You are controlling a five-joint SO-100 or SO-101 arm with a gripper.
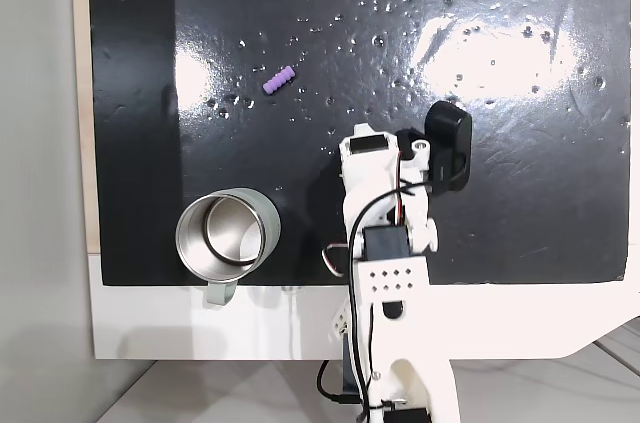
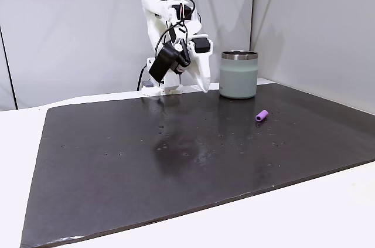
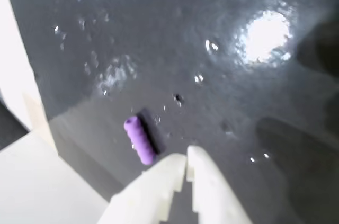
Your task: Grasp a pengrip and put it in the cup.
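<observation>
Lying loose on the black mat [image 1: 500, 193], the pengrip [image 1: 279, 79] is a small ribbed light-purple cylinder, well apart from the cup [image 1: 222, 235]. Cup stands upright near the mat's edge, steel inside looks empty. Gripper [image 3: 186, 161] held above the mat near the pengrip, jaws closed, holding nothing.

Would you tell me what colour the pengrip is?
Light purple; the pengrip shows best in the wrist view.
</observation>
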